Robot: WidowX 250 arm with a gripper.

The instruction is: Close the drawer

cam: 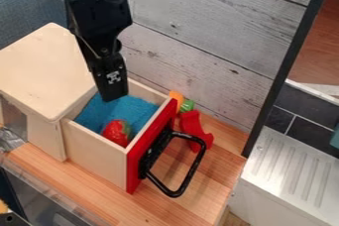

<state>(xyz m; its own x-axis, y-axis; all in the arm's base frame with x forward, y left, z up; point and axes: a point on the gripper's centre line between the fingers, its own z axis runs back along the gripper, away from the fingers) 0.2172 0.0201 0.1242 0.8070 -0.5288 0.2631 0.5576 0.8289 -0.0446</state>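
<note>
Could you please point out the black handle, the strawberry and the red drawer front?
Black handle (192,171), camera view: outer bar of its loop.
Strawberry (116,133), camera view: its red side.
Red drawer front (134,165), camera view: its left part.

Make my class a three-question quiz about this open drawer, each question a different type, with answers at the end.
1. Short answer: which fruit lies in the drawer with the blue cloth?

2. True or false: the drawer is pushed fully shut.

3. Fill in the missing word: the handle on the drawer's red front is ____ in colour.

Key: 1. A strawberry. 2. False. 3. Black.
</note>
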